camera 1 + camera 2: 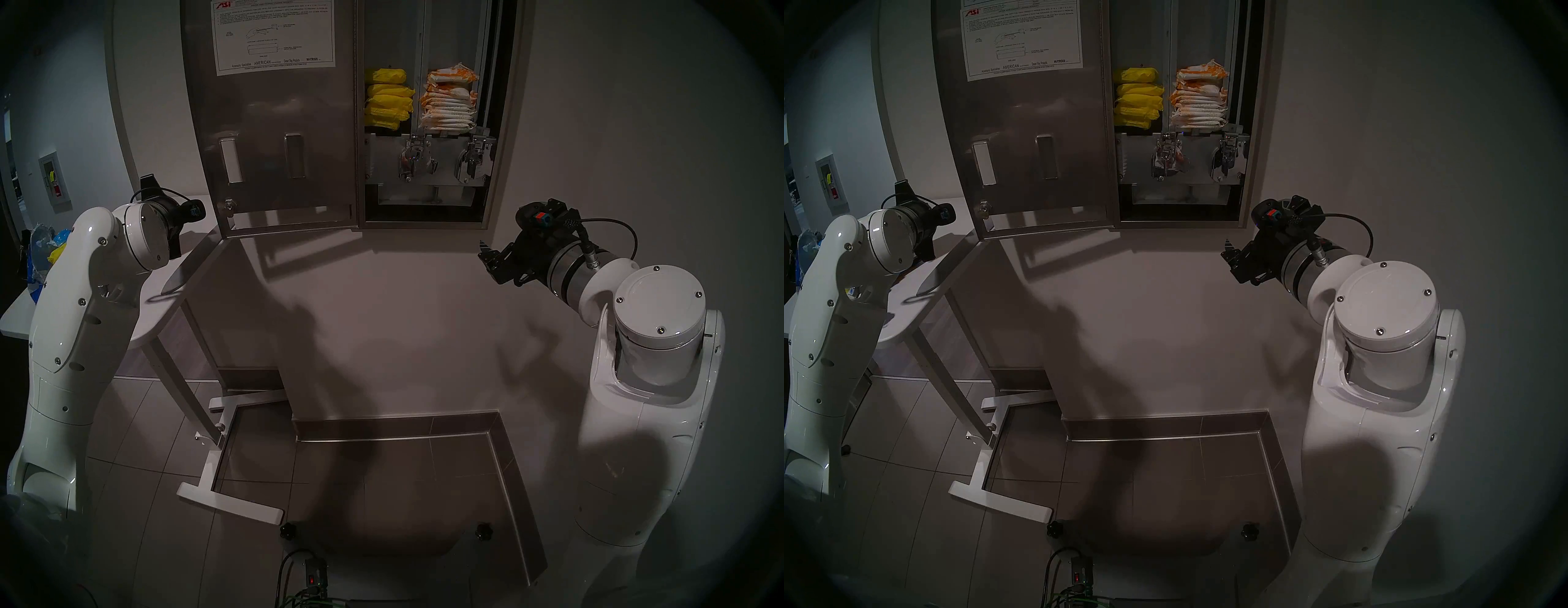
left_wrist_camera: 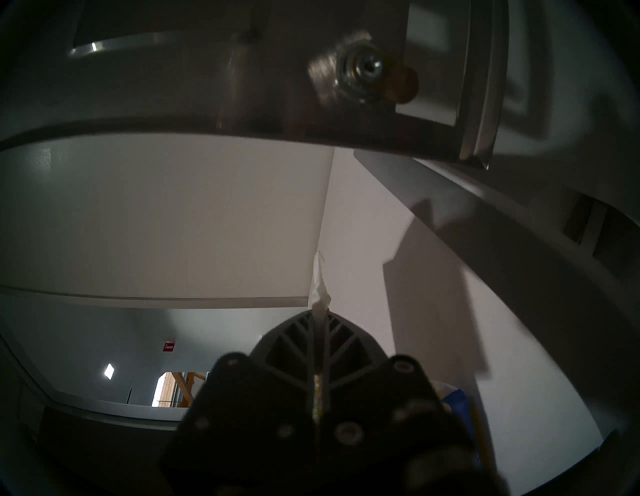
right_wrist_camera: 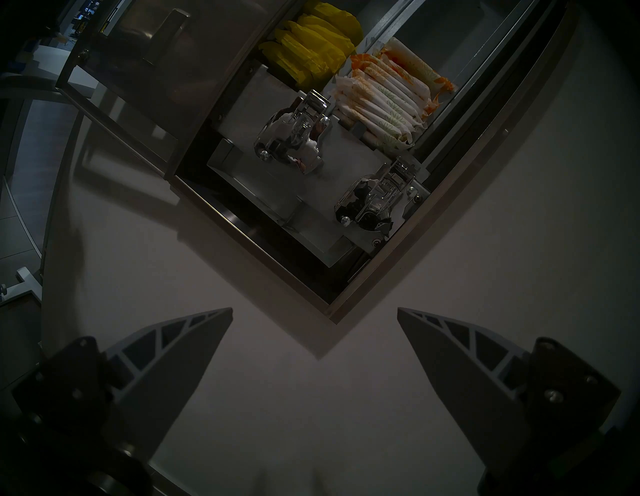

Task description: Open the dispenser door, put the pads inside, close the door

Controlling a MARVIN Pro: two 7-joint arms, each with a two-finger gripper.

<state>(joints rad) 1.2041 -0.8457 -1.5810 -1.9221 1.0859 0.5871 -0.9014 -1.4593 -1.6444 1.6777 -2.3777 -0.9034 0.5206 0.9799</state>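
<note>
1. Wall: you face a plain, pale, matte surface crossed by soft shadows.
2. Floor: large grey tiles, with a darker baseboard along the wall's foot.
3. White table: on your left, its metal legs ending in flat white feet.
4. Fire-extinguisher cabinet: recessed in the far left wall.
5. Light: dim overall.

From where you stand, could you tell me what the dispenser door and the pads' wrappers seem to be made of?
Dispenser door: probably brushed stainless steel, grey with a dull streaked sheen. Pads: wrappers look like thin soft plastic or paper, white with orange print, crinkled at the ends.
</note>
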